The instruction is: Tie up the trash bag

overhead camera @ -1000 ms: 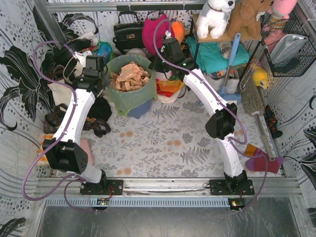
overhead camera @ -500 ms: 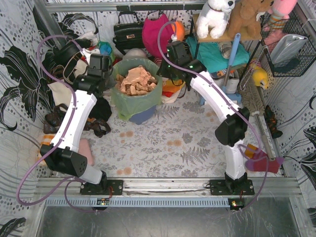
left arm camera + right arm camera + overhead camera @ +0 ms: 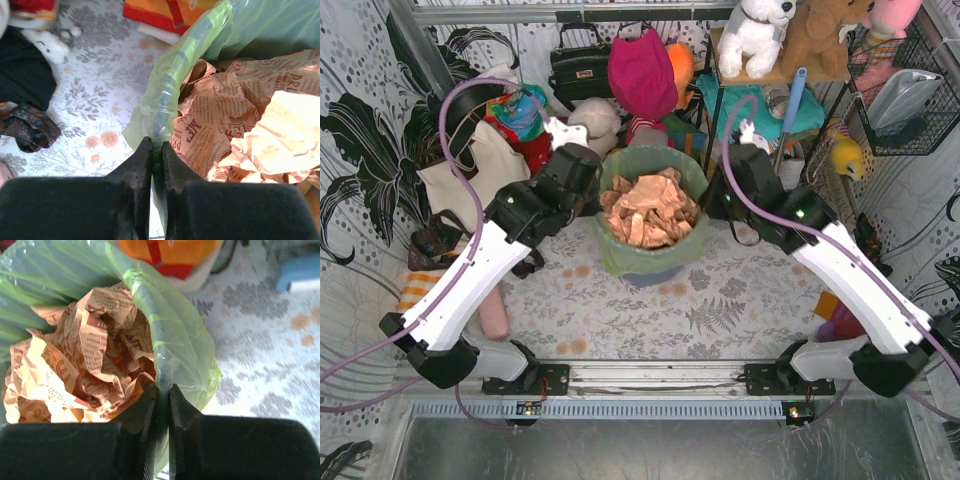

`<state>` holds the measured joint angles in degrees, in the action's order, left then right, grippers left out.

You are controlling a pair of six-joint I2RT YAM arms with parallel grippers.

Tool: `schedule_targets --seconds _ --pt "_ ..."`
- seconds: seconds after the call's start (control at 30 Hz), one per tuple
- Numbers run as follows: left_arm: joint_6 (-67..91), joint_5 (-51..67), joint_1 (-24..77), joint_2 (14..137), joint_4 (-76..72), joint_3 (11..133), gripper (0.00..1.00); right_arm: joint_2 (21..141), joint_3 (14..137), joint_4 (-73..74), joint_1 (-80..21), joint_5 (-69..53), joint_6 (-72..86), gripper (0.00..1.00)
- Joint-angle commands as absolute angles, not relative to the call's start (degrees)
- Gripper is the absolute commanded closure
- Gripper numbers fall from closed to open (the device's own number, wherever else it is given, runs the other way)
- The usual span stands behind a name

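A thin, translucent light-green trash bag stands mid-table on a floral cloth between 2 white robot arms. It lines a round blue-grey bin, of which only the base shows. The left gripper is closed on the bag's left rim, with the green film pinched flat between its black jaws. The right gripper is clamped the same way on the opposite rim.

To tie it well, both pinches probably need to stay firm, because the film looks slippery and easy to tear. The 2 rim sections should likely rise evenly and come inward together. That would gather enough slack above the contents to cross the ends for a knot.

The bag's mouth gapes wide, its rim rolled and wrinkled. Crumpled brown paper with dark print fills it nearly to the top.
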<state>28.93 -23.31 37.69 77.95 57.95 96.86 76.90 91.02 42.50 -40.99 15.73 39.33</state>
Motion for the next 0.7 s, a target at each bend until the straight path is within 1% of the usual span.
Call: schedule_targets --seconds 0.0,0.23,0.47,0.57,0.6,0.63,0.67 --pt "32.79 -15.73 46.91 78.47 51.21 95.94 1.00 70.55 86.40 39.65 -47.46 10.58 46.24 1.00" --pt "33.87 -14.66 52.68 79.83 49.46 93.89 1.00 63.30 80.04 44.63 -49.18 6.94 50.48 1.00" --pt "34.46 -14.72 53.17 77.28 45.60 87.15 1.00 60.68 75.87 46.36 -49.31 5.27 51.51 1.00" --pt "35.07 -16.06 53.17 77.28 46.59 86.01 0.91 60.14 74.71 45.99 -49.30 6.18 51.51 1.00" --pt "35.26 -16.87 53.17 77.46 47.08 85.90 0.85 60.14 74.63 45.89 -49.31 6.74 51.37 0.96" --pt "35.54 -17.75 53.17 77.51 47.64 85.83 0.77 60.11 74.69 45.81 -49.31 7.11 51.19 0.87" --pt "35.71 -18.56 53.17 77.41 47.98 85.80 0.73 59.92 74.81 45.79 -49.31 8.20 51.01 0.78"
